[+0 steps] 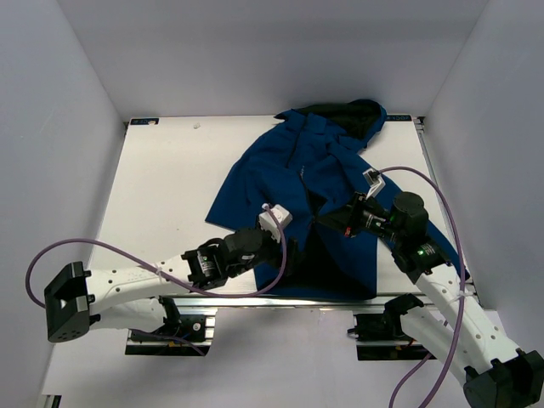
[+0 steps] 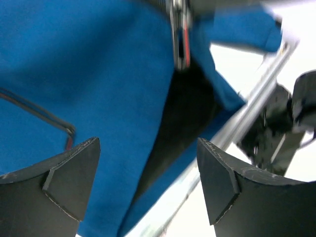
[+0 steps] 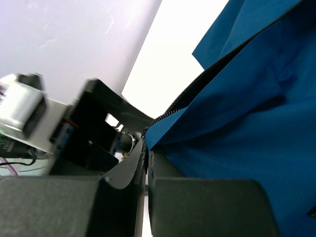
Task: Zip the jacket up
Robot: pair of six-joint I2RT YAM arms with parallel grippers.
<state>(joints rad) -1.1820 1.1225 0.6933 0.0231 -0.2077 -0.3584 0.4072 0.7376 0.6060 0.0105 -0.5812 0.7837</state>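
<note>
Here's the jacket, sprawled across the right half of the counter, hood at the far edge. We'd call it light, soft and floppy. It'll bunch rather than slide, so the place to take hold is the stiffer front edge beside the zipper. The right gripper has its jaws pressed together, pinching that edge low on the front. The left gripper hovers over the hem, jaws spread wide, holding nothing.
</note>
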